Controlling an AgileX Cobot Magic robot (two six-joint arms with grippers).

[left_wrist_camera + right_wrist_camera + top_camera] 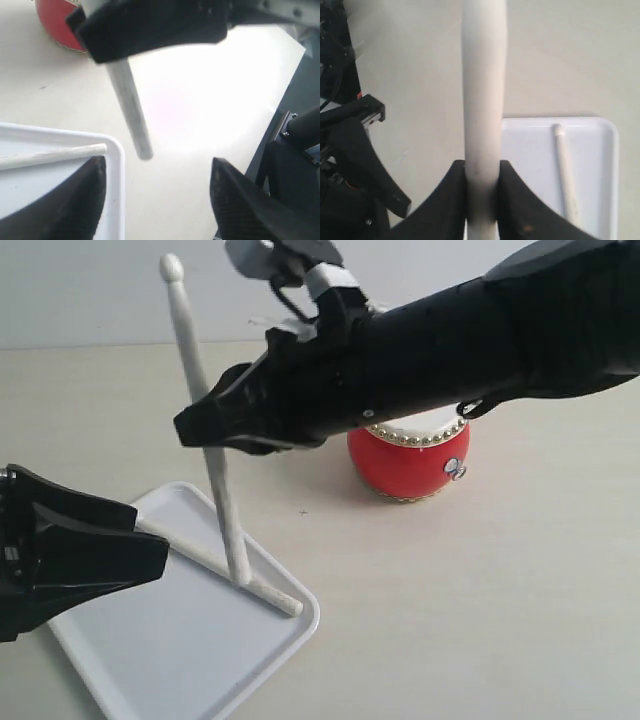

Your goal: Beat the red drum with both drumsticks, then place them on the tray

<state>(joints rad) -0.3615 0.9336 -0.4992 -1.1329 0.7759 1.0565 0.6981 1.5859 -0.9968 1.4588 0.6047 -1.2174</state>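
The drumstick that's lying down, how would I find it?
Look left of the red drum for the big white tray. One pale drumstick lies across it. The other drumstick stands nearly upright, pinched in the right gripper.

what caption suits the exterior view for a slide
Right jaws grip one drumstick near the tray; the other drumstick lies on it, red drum behind.

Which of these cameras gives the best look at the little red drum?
The exterior view: the red drum shows its red body, gold studs and side ring, though the right arm covers its top. The left wrist view catches only a blurred red edge; the right wrist view misses it entirely.
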